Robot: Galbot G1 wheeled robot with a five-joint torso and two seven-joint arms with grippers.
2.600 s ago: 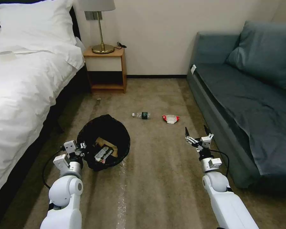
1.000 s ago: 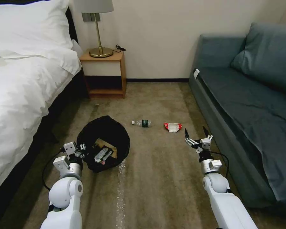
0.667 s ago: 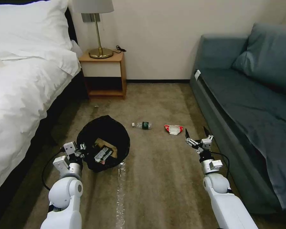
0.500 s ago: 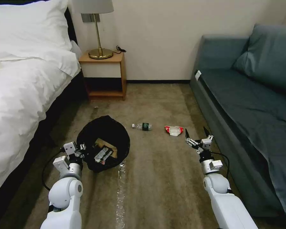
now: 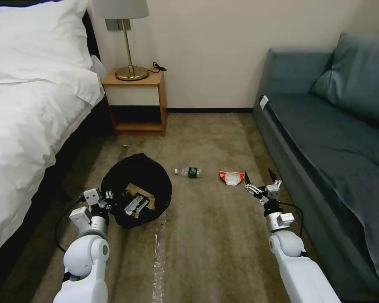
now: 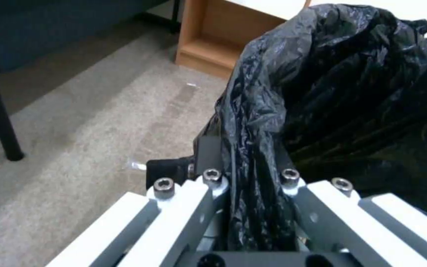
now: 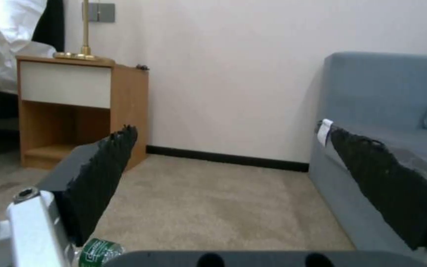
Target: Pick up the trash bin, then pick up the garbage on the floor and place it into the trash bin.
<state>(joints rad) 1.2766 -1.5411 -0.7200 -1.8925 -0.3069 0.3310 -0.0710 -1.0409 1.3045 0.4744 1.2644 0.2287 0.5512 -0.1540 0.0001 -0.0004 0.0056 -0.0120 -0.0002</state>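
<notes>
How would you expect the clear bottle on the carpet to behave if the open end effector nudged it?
The bottle lies on its side, so it would probably roll. It looks empty, so likely light and skittish under the right end effector.

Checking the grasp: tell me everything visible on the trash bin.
The trash bin is small and round, its crinkly black plastic liner covering the rim and inside. The left end effector is shut on the near rim, pinching bunched liner. Inside lie tan paper and a wrapper. It sits beside the bed, left of the bottle.
</notes>
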